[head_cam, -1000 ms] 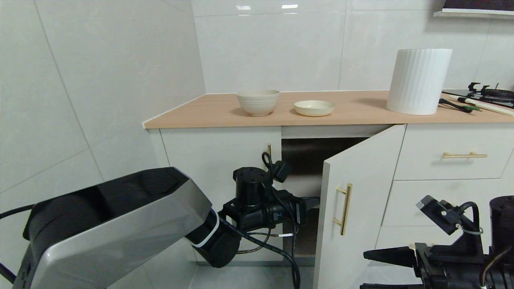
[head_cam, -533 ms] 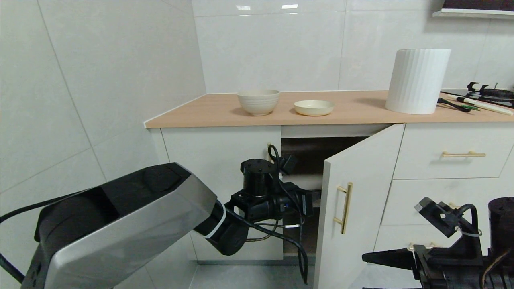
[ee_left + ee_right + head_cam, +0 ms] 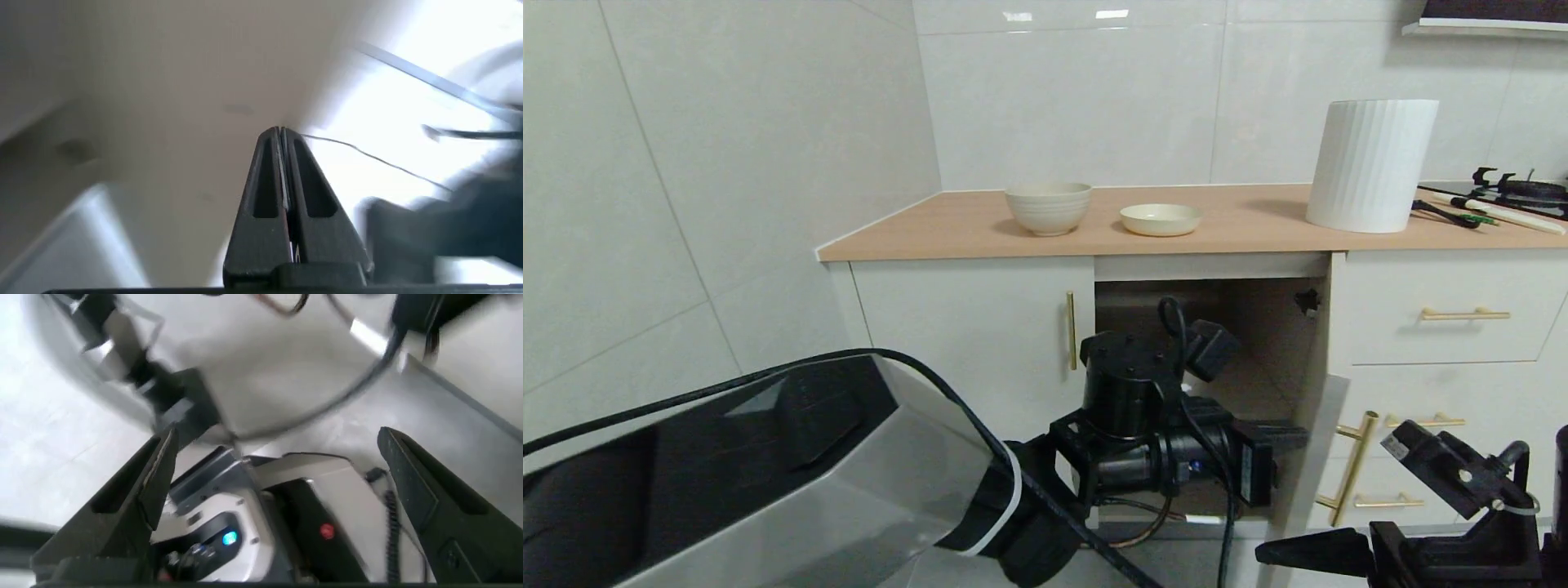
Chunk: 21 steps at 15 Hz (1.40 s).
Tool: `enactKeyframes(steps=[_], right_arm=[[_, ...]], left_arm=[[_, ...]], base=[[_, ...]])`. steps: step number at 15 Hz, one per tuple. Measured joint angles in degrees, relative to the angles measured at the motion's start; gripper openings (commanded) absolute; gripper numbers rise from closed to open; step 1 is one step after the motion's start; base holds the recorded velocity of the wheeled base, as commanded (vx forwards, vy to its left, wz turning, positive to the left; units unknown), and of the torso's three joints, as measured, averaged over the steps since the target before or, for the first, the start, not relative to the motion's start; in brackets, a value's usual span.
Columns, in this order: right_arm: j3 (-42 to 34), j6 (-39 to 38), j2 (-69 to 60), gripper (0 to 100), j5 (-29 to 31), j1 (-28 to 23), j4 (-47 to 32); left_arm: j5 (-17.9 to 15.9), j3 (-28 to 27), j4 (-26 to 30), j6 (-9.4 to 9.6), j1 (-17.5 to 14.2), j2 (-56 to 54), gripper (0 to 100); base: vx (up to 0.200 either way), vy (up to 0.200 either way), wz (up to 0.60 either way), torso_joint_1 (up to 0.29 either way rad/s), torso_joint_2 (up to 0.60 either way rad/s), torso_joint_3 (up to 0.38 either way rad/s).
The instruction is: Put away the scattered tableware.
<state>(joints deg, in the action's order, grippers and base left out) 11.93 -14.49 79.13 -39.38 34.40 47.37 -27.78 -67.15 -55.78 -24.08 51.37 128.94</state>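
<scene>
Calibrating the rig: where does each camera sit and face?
Head: on the head, facing forward-down at the counter and open cabinet; left arm, right arm show.
Left wrist: along the shut left pincer toward a blurred pale surface.
Right wrist: past the open right pincer toward grey floor.
Shared: head and right wrist show the right pincer.
</scene>
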Motion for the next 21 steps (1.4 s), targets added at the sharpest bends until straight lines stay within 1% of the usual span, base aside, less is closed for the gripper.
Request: enactKeyframes(steps=[1,2,3,4,5,6,7,8,9,10,12,13,15,18,19,20,21], right_arm=[[-0.1,0.0,-0.5,100,0.0,0.5,0.0],[-0.1,0.0,-0.6,100,0.3,0.8,0.0],[0.1,0.0,-0.5,100,0.8,0.9,0.0],[0.8,0.1,0.0,100,2.2,1.0,0.0],[1.8,0.3,0.9,100,5.7,1.1,0.1],[3.0,0.4,2.1,100,9.1,1.3,0.1],[4.8,0.6,3.8,100,14.0,1.8,0.3],[7.0,0.8,5.5,100,21.2,2.8,0.3],[9.7,1.0,7.4,100,27.2,4.4,0.3],[12.9,1.2,9.2,100,30.6,6.2,0.1],[19.0,1.3,11.9,100,32.7,7.1,-2.9],[21.9,1.3,13.0,100,33.1,6.1,-7.4],[27.2,1.3,14.6,100,33.1,3.1,-15.5],[38.4,1.1,17.3,100,33.3,-1.1,-22.4],[42.8,1.0,18.2,100,33.6,-2.1,-26.9],[46.4,0.9,18.6,100,33.9,-2.8,-32.5],[49.0,0.5,18.4,100,34.0,-3.5,-35.5]], left_arm=[[0.1,1.7,-0.1,0.00,0.4,-1.8,0],[0.5,3.2,-0.2,-0.01,-0.1,-3.3,0],[0.7,5.7,-0.6,-0.01,-1.3,-4.7,0],[0.9,9.5,-1.4,0.02,-3.4,-6.4,0],[1.0,13.5,-2.4,0.44,-6.0,-8.3,0],[1.2,17.1,-3.4,1.41,-9.1,-10.5,0],[1.2,20.4,-3.6,2.78,-12.3,-13.0,0],[1.2,22.7,-3.2,3.67,-15.3,-15.8,0],[1.2,24.4,-2.2,4.21,-17.9,-18.8,0],[1.2,25.9,0.9,4.53,-20.3,-22.2,0],[1.6,27.5,10.0,4.95,-23.7,-29.0,0],[2.0,28.0,15.1,5.08,-25.2,-32.4,0],[2.7,28.3,23.3,5.23,-28.1,-38.3,0],[3.1,27.9,32.0,5.30,-35.6,-46.6,0],[3.1,27.8,33.7,5.30,-37.7,-48.8,0],[3.1,27.8,34.2,5.23,-39.1,-50.3,0],[3.1,27.8,34.4,5.22,-39.9,-51.4,100]], base=[[0.000,0.000,0.00,0.000,0.00,0.000],[0.000,0.000,0.00,0.000,0.00,0.000],[0.000,0.000,0.00,0.000,0.00,0.000],[0.000,0.000,0.00,0.000,0.00,0.000],[0.000,0.000,0.00,0.000,0.00,0.000],[0.000,0.000,0.00,0.000,0.00,0.000],[0.000,0.000,0.00,0.000,0.00,0.000],[0.000,0.000,0.00,0.000,0.00,0.000],[0.000,0.000,0.00,0.000,0.00,0.000],[0.000,0.000,0.00,0.000,0.00,0.000],[0.000,0.000,0.00,0.000,0.00,0.000],[0.000,0.000,0.00,0.000,0.00,0.000],[0.000,0.000,0.00,0.000,0.00,0.000],[0.000,0.000,0.00,0.000,0.00,0.000],[0.000,0.000,0.00,0.000,0.00,0.000],[0.000,0.000,0.00,0.000,0.00,0.000],[0.000,0.000,0.00,0.000,0.00,0.000]])
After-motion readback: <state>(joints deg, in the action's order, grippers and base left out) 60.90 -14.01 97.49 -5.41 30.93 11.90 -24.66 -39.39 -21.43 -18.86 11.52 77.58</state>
